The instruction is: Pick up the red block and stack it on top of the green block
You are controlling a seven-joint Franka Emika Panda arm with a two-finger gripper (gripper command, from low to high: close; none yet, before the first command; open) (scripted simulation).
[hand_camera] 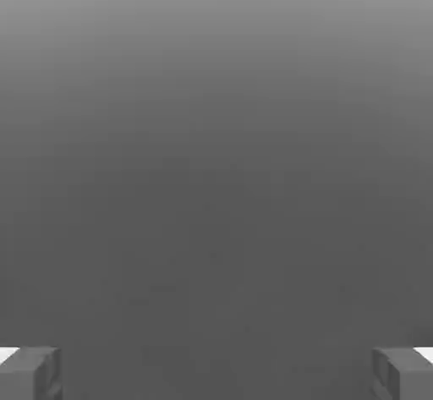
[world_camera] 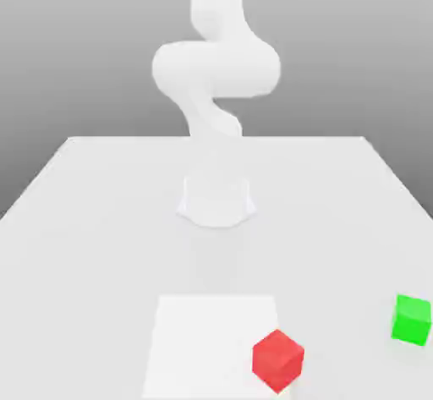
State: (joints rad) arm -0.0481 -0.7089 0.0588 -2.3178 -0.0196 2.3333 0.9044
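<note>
The gripper (hand_camera: 216,373) hangs spread wide, nothing between its fingertips; the red block (world_camera: 277,360) apparently lies elsewhere, on the table (world_camera: 84,246).

A broad white table (world_camera: 76,221) filled the lower part of the exterior view, its far edge running straight across against a plain grey backdrop (world_camera: 355,43). That backdrop was paler towards the top and darkened down to the table's edge. A brighter white rectangular patch (world_camera: 203,339) lay on the tabletop near the front. Light was soft and even, without hard shadows. In the hand view, beyond the fingers, a smooth grey gradient (hand_camera: 216,153) spread, lighter above, darker below.
</note>
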